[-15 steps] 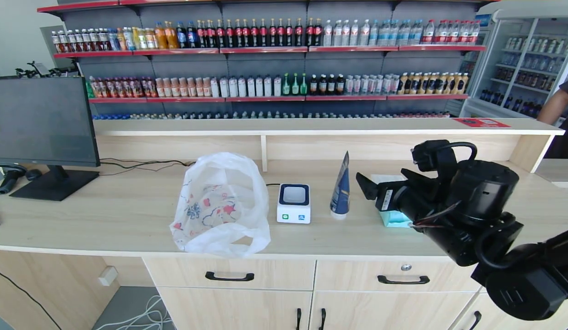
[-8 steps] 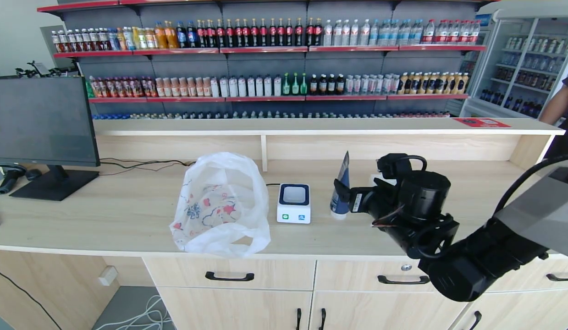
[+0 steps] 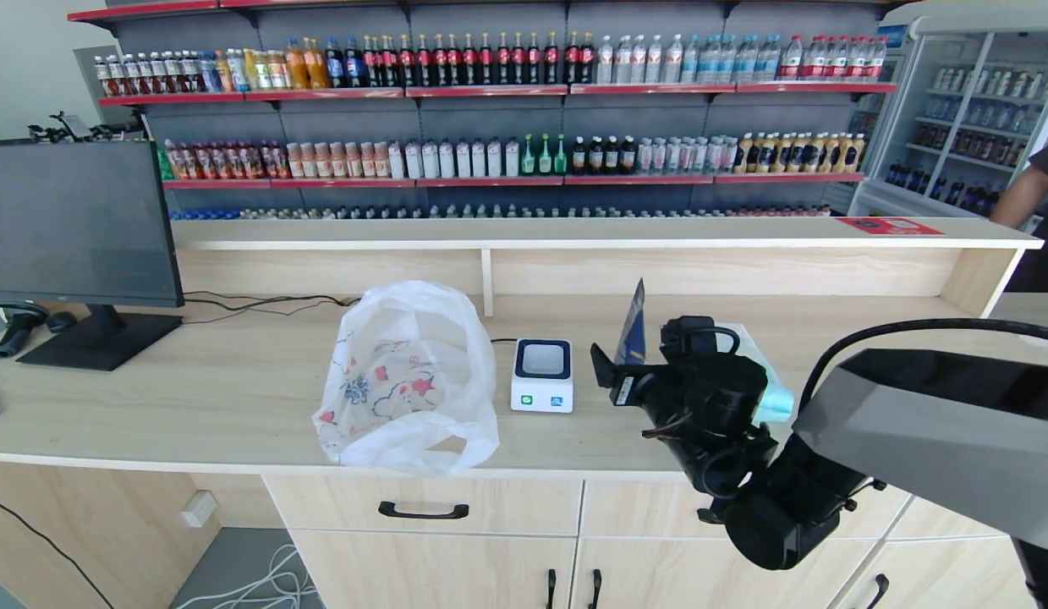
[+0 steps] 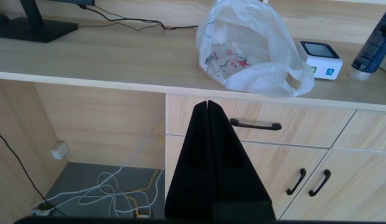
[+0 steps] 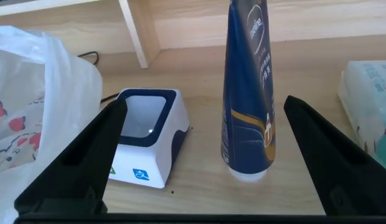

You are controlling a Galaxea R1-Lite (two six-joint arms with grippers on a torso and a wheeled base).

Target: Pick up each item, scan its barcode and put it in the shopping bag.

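On the head view, the long wooden bench [image 3: 236, 397] has lots of bare wood between the monitor [image 3: 79, 220] and the shopping bag [image 3: 405, 381]. The bag sits close to the front edge. Just to its right is the small white scanner [image 3: 541, 375]. Next comes the blue tube [image 3: 633, 326], standing up straight. The right tool [image 3: 618, 376] is low over the bench in front of the tube and hides its bottom part. A pack of tissues [image 3: 776, 396] lies near the tube, partly behind the arm. A raised wooden ledge [image 3: 574, 233] runs along the back of the bench.

On the left wrist view, the left tool [image 4: 207, 124] has its two fingers pressed flat together. It hangs lower than the bench top, out in front of the drawers, with open floor under it.

On the right wrist view, the fingers [image 5: 87, 168] of the right tool are very far apart. The blue tube stands between them and touches neither one. The scanner is also between them, beside the tube, with a small strip of wood in the gap. The tissues lie on the tube's other side.
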